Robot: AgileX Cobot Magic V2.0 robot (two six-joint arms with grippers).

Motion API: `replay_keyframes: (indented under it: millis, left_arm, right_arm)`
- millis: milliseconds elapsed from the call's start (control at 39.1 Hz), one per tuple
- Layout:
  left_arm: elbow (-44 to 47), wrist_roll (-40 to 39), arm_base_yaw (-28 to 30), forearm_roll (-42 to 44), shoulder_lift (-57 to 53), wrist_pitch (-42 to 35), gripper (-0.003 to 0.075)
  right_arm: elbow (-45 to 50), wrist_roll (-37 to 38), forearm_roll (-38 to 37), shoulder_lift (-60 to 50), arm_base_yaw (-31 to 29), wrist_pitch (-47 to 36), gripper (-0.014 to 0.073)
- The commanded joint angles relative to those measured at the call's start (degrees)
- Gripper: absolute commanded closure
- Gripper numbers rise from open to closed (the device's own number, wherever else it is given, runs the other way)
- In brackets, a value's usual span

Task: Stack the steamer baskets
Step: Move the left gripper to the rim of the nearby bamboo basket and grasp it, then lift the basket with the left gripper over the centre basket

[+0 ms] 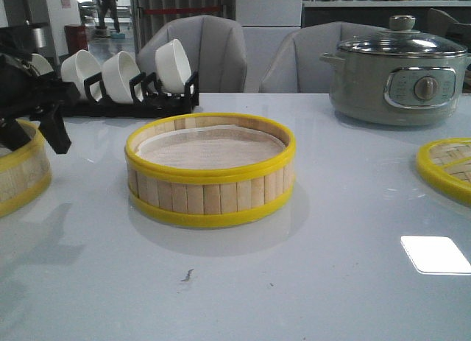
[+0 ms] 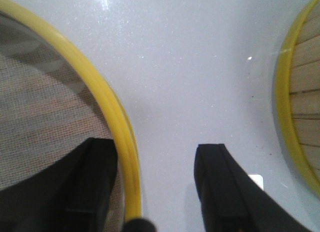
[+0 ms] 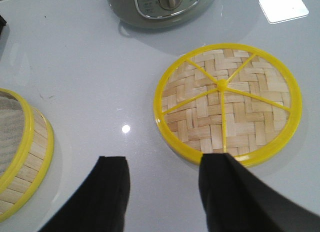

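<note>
- Bamboo-slatted left basket point(image 2: 55, 117), at the bench's left edge: its yellow rim passes between the spread left fingers point(image 2: 92, 177), one finger over the liner inside, the other outside over bare bench point(image 2: 190, 66). Nothing is pinched yet.
- Risk: closing on so thin a rim would likely give a shallow, one-sided hold. The ring could tilt or slip once lifted, and its liner could catch on the inner finger.
- Risk: the centre basket point(image 1: 210, 171) lies well beyond the outer finger. A tilted carry could strike its near rim and push it, spoiling the nesting.
- Left gripper point(image 1: 37, 124) hangs low over the left basket's rim, fingers pointing down.
- Right fingers point(image 3: 112, 187) are spread and empty above the bench; the woven lid point(image 3: 227, 104) lies just ahead of one tip, the grey-green pot point(image 3: 160, 4) farther off.
</note>
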Motion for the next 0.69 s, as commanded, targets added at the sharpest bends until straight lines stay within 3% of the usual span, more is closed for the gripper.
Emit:
replay_keyframes:
  millis: [0,102,256,333,409,665]
  left_arm:
    - [-2.2,-0.3,-0.3,-0.6,-1.7,-2.3,0.0297]
    - [-2.2,-0.4,-0.3,-0.3,-1.6,-2.3,0.0311]
    - [-2.2,-0.5,-0.3,0.5,-1.6,-2.4,0.0409]
    - [-2.2,-0.5,-0.3,0.7,-1.6,-2.4,0.0494]
    - [-2.2,-0.5,-0.3,1.2,-1.6,-2.1,0.0645]
    - [-6.8,-0.5,-2.4,3.3,-3.7,6.1,0.0629]
  right_arm:
    - [-2.2,-0.4,-0.6,-0.4,0.2,-4.5,0.0161]
    - [-2.2,-0.4,-0.6,-0.4,0.2,-4.6,0.0178]
    - [-2.2,-0.3,-0.6,-0.4,0.2,-4.7,0.0179]
    - [-2.2,-0.3,-0.6,-0.4,0.2,-4.7,0.0179]
    - [-2.2,-0.3,-0.6,-0.4,0.2,-4.7,0.0179]
    - [-2.2,-0.3,-0.6,-0.4,0.2,-4.7,0.0179]
